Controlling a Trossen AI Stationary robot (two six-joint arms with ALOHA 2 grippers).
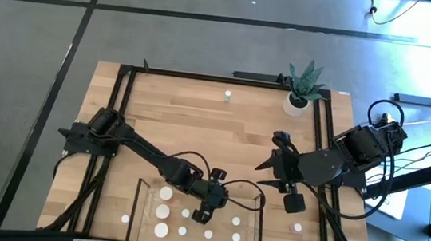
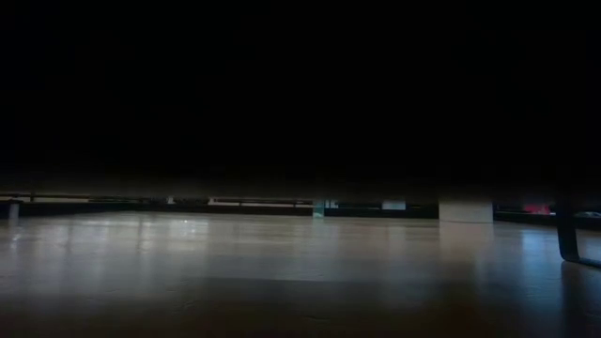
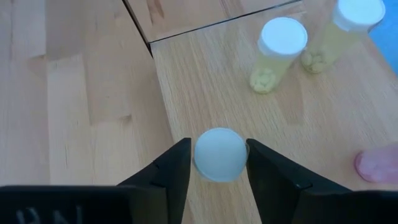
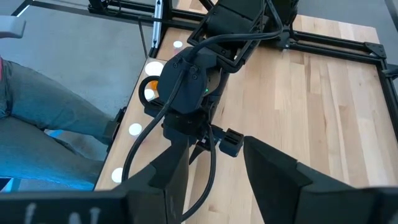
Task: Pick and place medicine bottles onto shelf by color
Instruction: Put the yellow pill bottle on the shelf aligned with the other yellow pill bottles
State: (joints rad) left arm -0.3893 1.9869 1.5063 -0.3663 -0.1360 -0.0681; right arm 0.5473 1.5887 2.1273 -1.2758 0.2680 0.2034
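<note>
The shelf [image 1: 152,190] is lying on the tabletop [image 1: 199,119], at the edge far from the plant pot [image 1: 297,103]. Most of the medicine bottles [image 1: 163,210] are standing on the shelf. One bottle [image 1: 125,218] is standing just off the shelf's left side, and another bottle [image 1: 297,227] is standing off its right side. A lone bottle [image 1: 227,97] is standing near the plant pot, well apart from the shelf. The left end effector [image 3: 216,171] is sitting over the shelf, around one bottle [image 3: 219,154]. The right end effector [image 1: 274,163] is hanging between the plant pot and the shelf.
</note>
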